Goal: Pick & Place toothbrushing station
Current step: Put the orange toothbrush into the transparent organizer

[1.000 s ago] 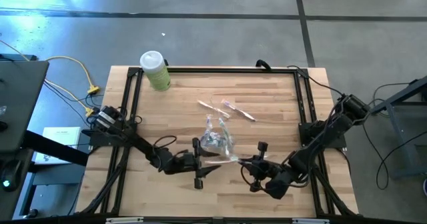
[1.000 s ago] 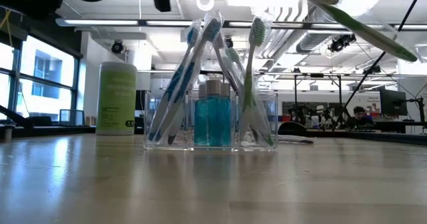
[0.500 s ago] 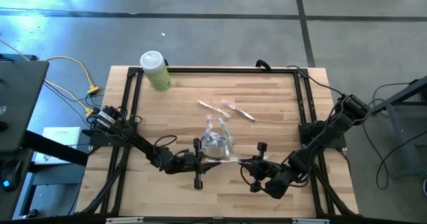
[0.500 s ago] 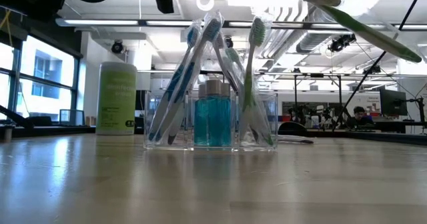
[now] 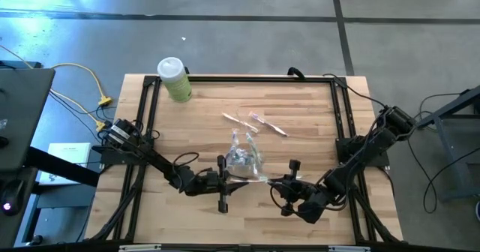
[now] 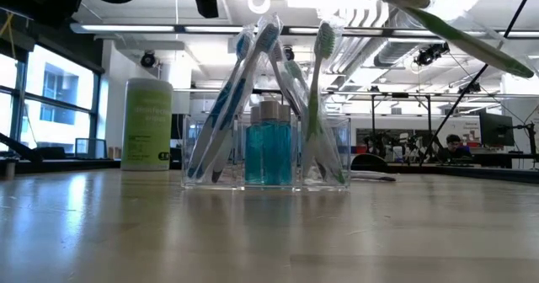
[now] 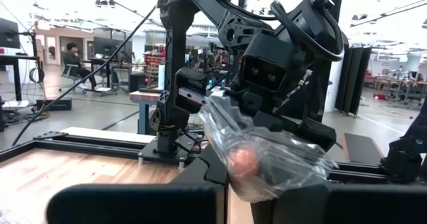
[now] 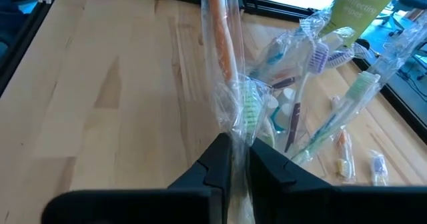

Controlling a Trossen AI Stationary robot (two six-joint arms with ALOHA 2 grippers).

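Plastic-wrapped and orange-handled, the toothbrush (image 8: pixel 223 57) is pinched at its near end in the right claw (image 8: pixel 233 163), whose fingers are closed narrow on the wrapper. From there it reaches across toward the left claw, past the clear organizer (image 5: pixel 246 158), which stands just ahead of the right claw with several brushes and a blue mouthwash bottle (image 6: pixel 269 152) already in it. In the low view the wrapped brush (image 6: pixel 459 32) hangs tilted, high above the tabletop (image 5: pixel 300 109) and off to one side of the organizer.

Against half a second and a second ago, almost nothing has shifted: the brush keeps the same tilt and height and the organizer's contents look unchanged. Only the left claw (image 5: pixel 223 183) has closed at the brush's far end; in its wrist view the wrapper (image 7: pixel 267 154) sits right before its fingers, but whether they grip it I cannot tell.

I judge this a pause in a handover or unwrapping step, with placement not yet done. Beyond the organizer, two more packaged items (image 5: pixel 255 121) lie loose, and a green canister (image 5: pixel 174 79) stands well away at a far corner.
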